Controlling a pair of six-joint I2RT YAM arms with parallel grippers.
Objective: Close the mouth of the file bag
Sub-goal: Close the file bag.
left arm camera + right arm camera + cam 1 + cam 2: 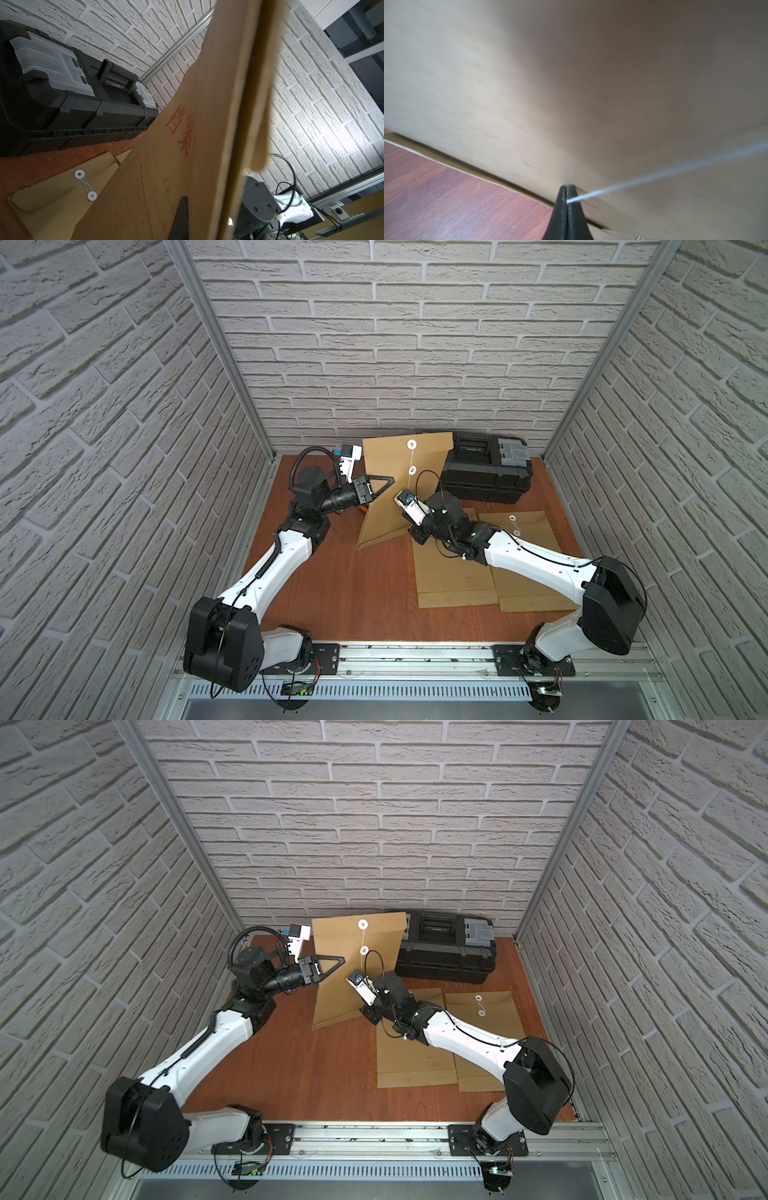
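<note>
**File bag: string captured, wrap not visibly done**

Left gripper (390,482): clenched on the side edge of the file bag (384,460), holding it up clear of the table (353,593) with a slight lean. The left wrist view shows one finger flat against the printed face.

The bag is held above mid-table toward the back, closure side facing the camera in both top views. Upper disc (411,444) sits near the top edge, lower disc (412,470) below it on the body. The string (654,176) drops straight from the upper disc past the lower one toward the right arm.

Right gripper (568,198): jaws pressed together, pinching the string end. The line looks taut and the tips are just beside the bag's lower face. In the top views the gripper is hidden under its own wrist.

Further right: two flat bags (453,572) on the table, one tied with a crossed string. A black toolbox (486,472) sits at the back.

My read on status:
- Done: bag presented, string in hand.
- Left: wind the string around the lower disc, then let go.
- Unclear: whether any turn is already on (too small to see), or whether the flap is fully down.
</note>
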